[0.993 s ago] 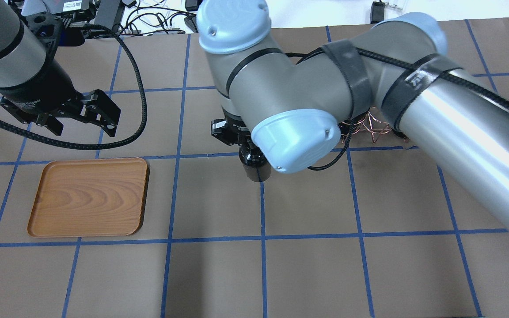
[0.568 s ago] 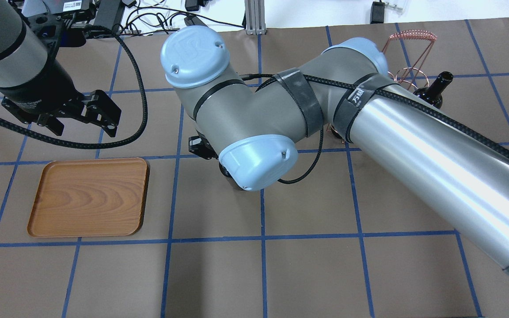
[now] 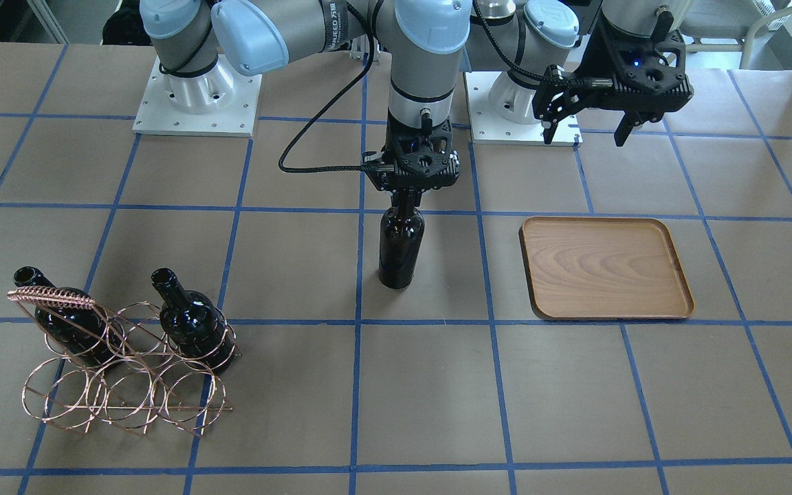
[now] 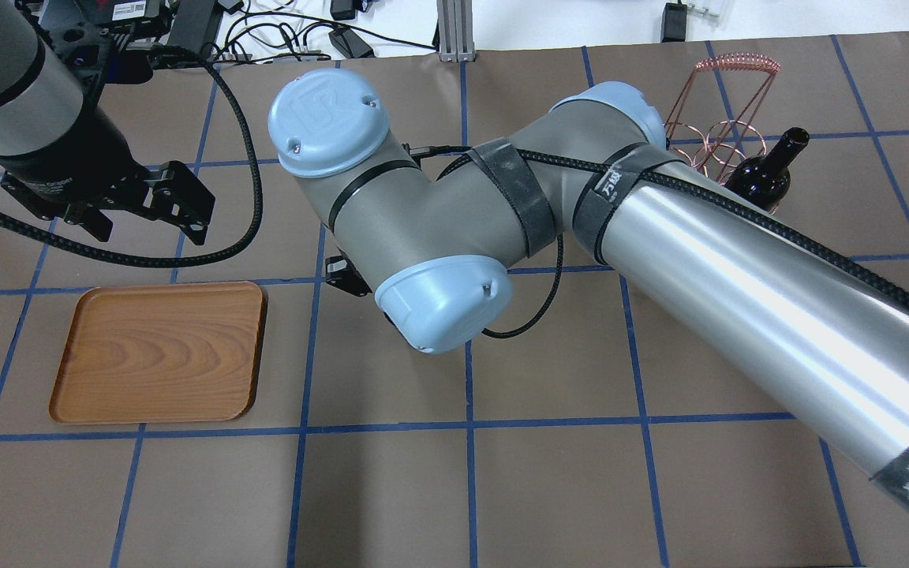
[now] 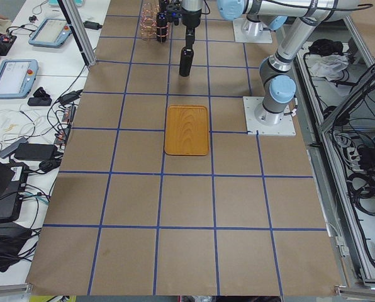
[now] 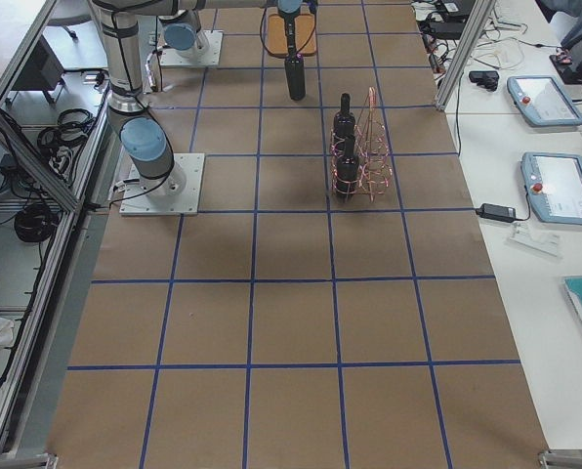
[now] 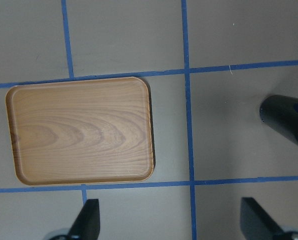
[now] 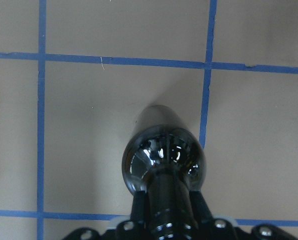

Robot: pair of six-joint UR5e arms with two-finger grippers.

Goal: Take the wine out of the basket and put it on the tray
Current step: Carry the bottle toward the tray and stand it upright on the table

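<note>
My right gripper [image 3: 406, 196] is shut on the neck of a black wine bottle [image 3: 401, 251] and holds it upright over the middle of the table. The bottle fills the right wrist view [image 8: 164, 160] and is hidden under the arm in the overhead view. The wooden tray [image 3: 606, 268] lies bare, about one grid square from the bottle, towards my left arm [image 4: 158, 351]. My left gripper [image 3: 585, 134] is open and empty, raised behind the tray; its wrist view shows the tray [image 7: 81, 130] and the bottle [image 7: 286, 120]. The copper wire basket [image 3: 121, 371] stands at the far end.
Two more black bottles [image 3: 190, 320] [image 3: 59, 316] stand in the basket's rings. My right arm's long link [image 4: 738, 292] spans the table's right half in the overhead view. Blue tape lines grid the brown table.
My right arm has moved towards the tray with the bottle, which uncovers the basket and one of its bottles in the overhead view. The left arm has not moved.
</note>
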